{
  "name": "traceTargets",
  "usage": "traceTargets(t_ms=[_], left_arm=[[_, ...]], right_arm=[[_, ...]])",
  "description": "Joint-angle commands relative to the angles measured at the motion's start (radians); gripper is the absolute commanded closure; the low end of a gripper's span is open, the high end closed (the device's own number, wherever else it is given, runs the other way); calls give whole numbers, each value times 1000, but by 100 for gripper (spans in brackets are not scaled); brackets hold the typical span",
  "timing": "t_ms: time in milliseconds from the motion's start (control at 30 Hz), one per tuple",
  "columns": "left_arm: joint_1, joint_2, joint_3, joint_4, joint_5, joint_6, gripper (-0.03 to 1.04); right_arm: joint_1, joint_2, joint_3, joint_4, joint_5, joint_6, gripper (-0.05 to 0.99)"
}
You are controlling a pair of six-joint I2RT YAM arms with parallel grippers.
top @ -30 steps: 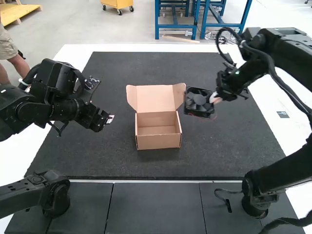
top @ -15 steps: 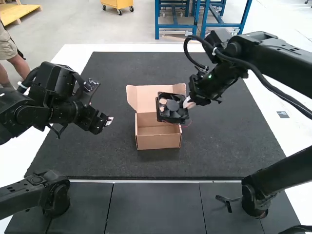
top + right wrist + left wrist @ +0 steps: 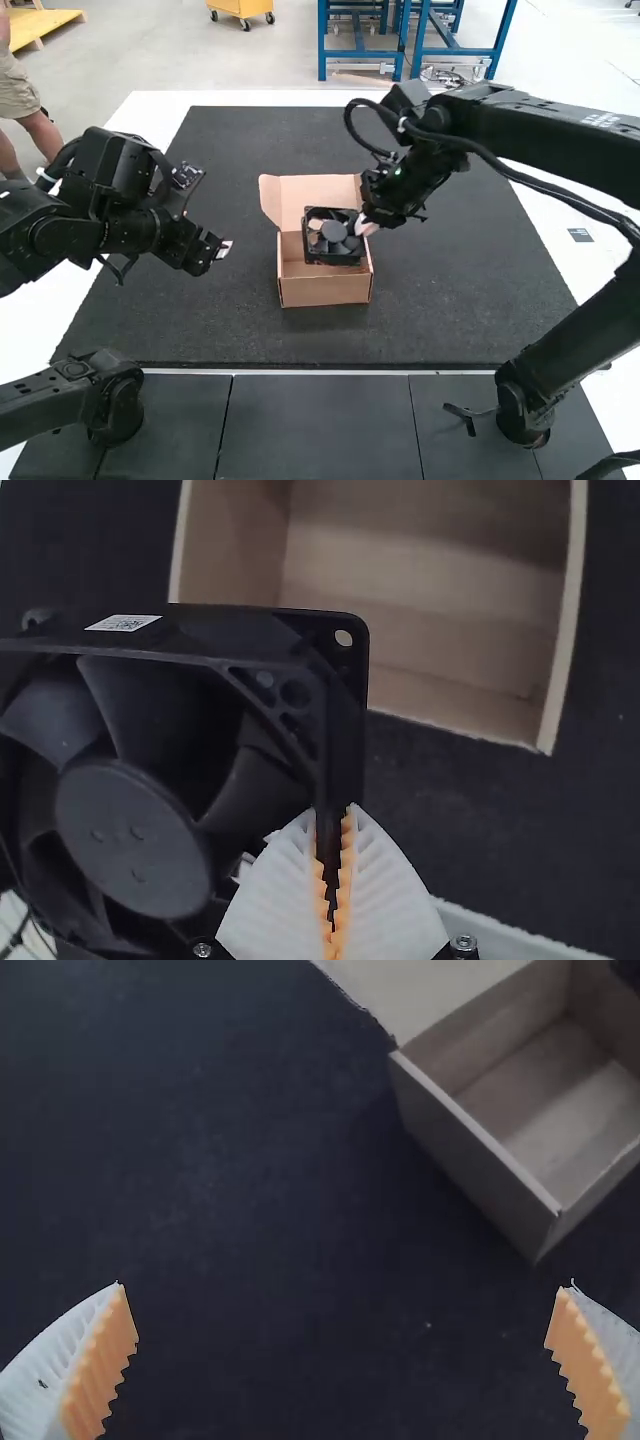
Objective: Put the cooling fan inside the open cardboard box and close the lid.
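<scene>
Black mat (image 3: 460, 290) around cardboard box (image 3: 325, 286); fan (image 3: 332, 237) over it; lid (image 3: 305, 200) upright.

The cooling fan (image 3: 332, 237) and right gripper (image 3: 366, 224) block the cardboard box (image 3: 325, 283) opening; its raised lid (image 3: 305, 200) walls the back. Open surface (image 3: 470, 290) lies lower right.

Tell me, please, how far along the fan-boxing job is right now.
Done: the right hand has the black square cooling fan clamped by its frame edge. In hand: the fan hangs tilted over the open brown cardboard box, unreleased. Left: set it inside and fold down the upright lid; the open left hand hovers beside the box.
</scene>
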Motion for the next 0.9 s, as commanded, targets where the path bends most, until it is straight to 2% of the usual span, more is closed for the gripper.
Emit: traceTargets(t_ms=[0, 233, 667, 867], left_arm=[[5, -23, 2, 1, -23, 11, 4], [5, -37, 4, -16, -34, 11, 4], [5, -55, 1, -30, -47, 9, 4], [7, -63, 1, -34, -50, 9, 4]], right_arm=[[30, 23, 9, 19, 0, 13, 95], [43, 95, 42, 56, 0, 13, 95], [43, 206, 59, 145, 81, -17, 95], [35, 256, 85, 162, 91, -42, 95]])
